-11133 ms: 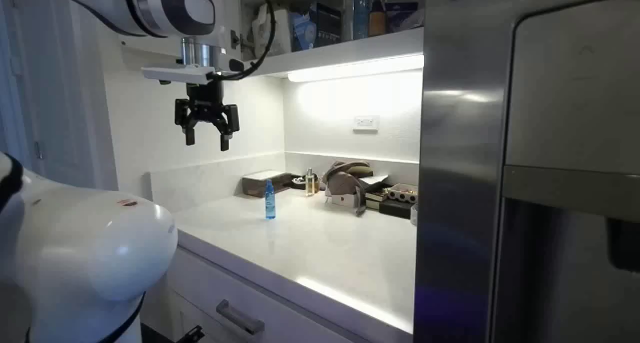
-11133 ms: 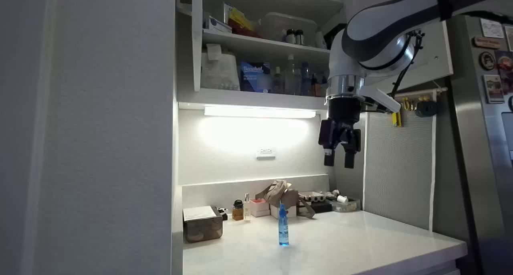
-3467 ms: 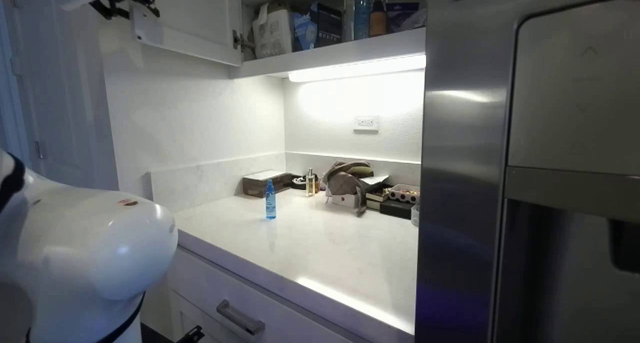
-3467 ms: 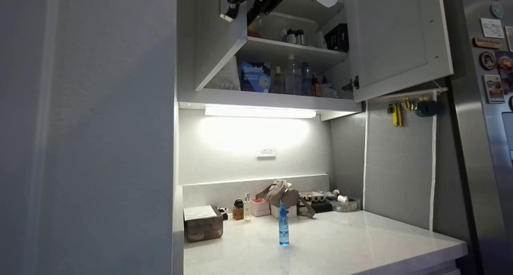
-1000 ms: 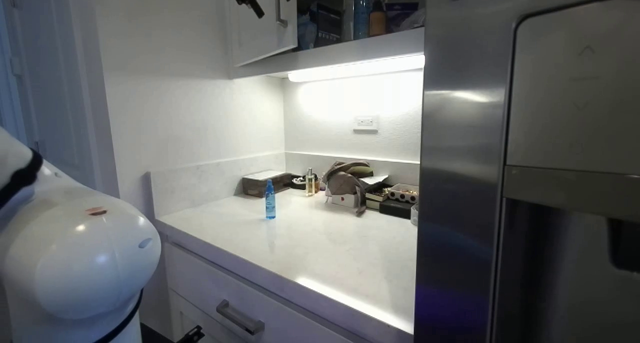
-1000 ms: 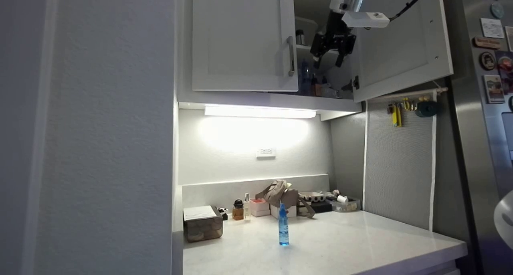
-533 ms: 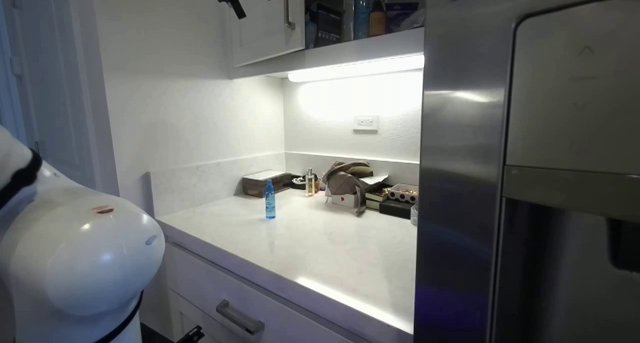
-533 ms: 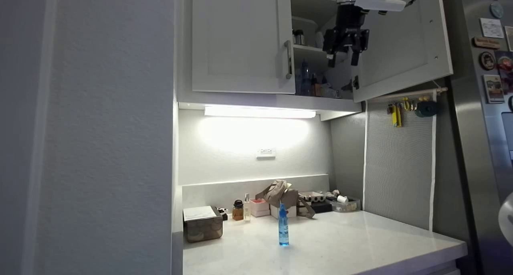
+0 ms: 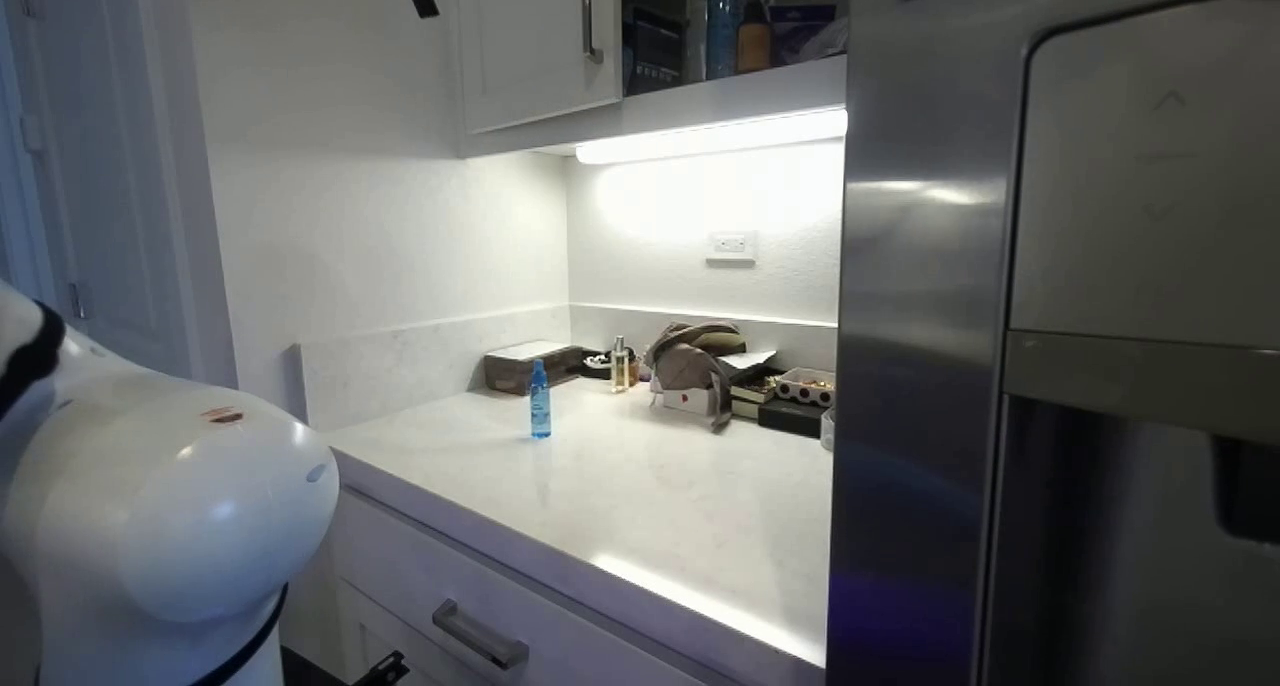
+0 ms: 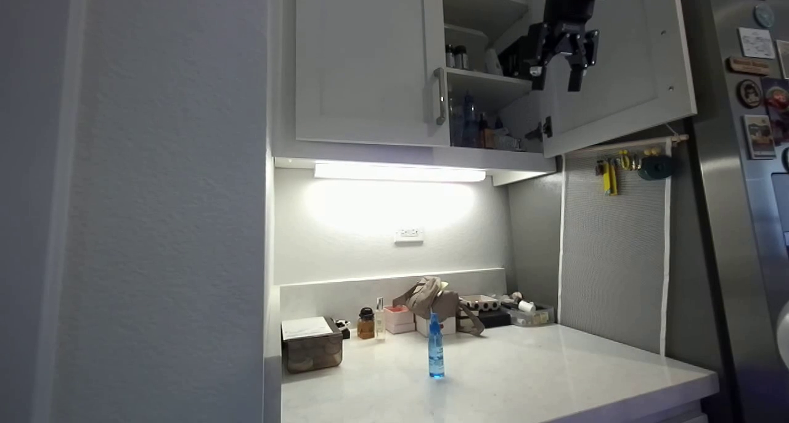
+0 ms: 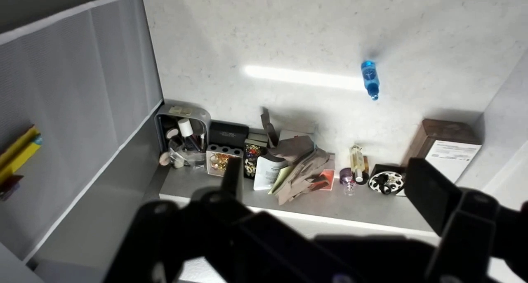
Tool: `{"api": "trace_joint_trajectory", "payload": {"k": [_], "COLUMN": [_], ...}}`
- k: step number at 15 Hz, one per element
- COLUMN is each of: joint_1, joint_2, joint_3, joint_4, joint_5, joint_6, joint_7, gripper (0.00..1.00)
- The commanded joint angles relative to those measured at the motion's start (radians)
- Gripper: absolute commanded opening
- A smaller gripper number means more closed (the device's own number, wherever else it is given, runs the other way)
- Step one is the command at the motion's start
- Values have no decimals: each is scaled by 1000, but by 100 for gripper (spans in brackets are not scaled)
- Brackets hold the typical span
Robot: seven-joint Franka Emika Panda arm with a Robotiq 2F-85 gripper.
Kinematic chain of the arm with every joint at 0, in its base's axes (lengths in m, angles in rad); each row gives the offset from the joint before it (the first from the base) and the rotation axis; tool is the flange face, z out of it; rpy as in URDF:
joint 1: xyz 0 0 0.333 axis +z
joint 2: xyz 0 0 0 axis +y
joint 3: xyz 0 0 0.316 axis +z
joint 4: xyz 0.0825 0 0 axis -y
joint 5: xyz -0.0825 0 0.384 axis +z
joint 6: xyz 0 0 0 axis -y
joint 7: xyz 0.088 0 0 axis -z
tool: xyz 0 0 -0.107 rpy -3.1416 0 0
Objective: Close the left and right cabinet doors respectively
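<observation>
- Lamp (image 10: 400, 171): long, white, lit.
- Left cabinet door (image 10: 370, 59): white, with bar handle (image 10: 439, 96); above the lamp, slightly ajar.
- Right cabinet door (image 10: 622, 71): white; above and to the right of the lamp in an exterior view, swung wide open, inner face showing.
- Gripper (image 10: 556, 82): black; likewise above right of the lamp, pointing down; jaws well apart, holding nothing; contact with that door unclear.
- Bottle (image 10: 436, 349): blue; upright on the counter (image 10: 542, 373), below the lamp.
</observation>
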Motion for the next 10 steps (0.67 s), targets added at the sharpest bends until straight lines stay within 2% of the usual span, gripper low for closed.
{"api": "trace_joint_trajectory", "payload": {"k": [1,4,10], "joint_1": [12,11,0], "joint_2": [-82,-149,-284], "joint_3": [-4,6,24], "joint_4": [-22,-36,-107], "joint_5": [27,31,48], "joint_6": [-61,-91,-81], "joint_7": [-5,10,46], "gripper": [100,100,100]}}
